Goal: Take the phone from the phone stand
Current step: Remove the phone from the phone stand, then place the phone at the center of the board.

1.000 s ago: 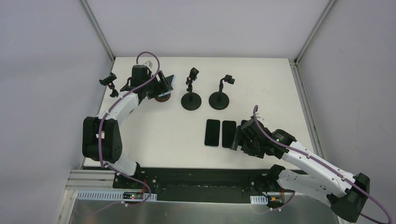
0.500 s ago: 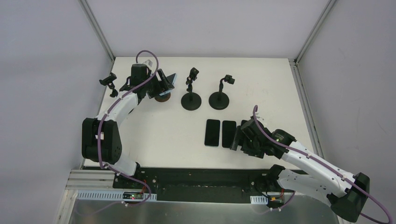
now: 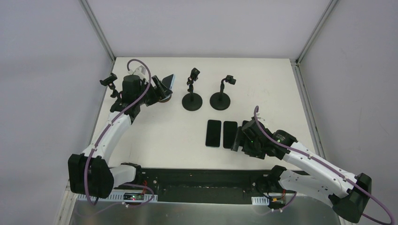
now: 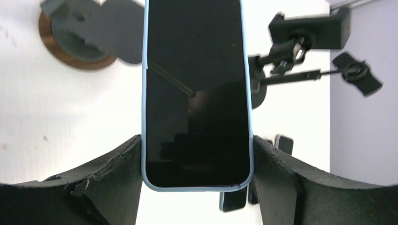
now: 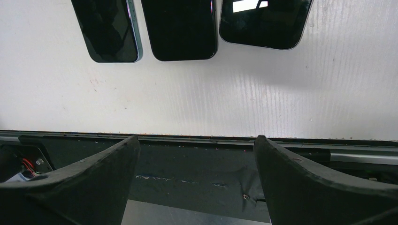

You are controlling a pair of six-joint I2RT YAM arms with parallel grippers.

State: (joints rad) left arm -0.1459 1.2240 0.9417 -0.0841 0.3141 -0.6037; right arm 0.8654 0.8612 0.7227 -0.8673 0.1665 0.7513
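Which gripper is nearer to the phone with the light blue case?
Left. The left gripper grips that phone by its sides; the right gripper hovers far off, beside three flat phones.

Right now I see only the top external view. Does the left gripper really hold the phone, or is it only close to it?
Observer: Yes, the left gripper holds it: in the left wrist view both fingers press the long edges of the phone.
Operator: Is something in the right gripper?
Observer: Nothing; the right wrist view shows it open and empty.
Operator: How many phones lie flat? I count two.
Observer: Three. The third phone lies at the right end of the row; the right arm mostly covers it in your view.
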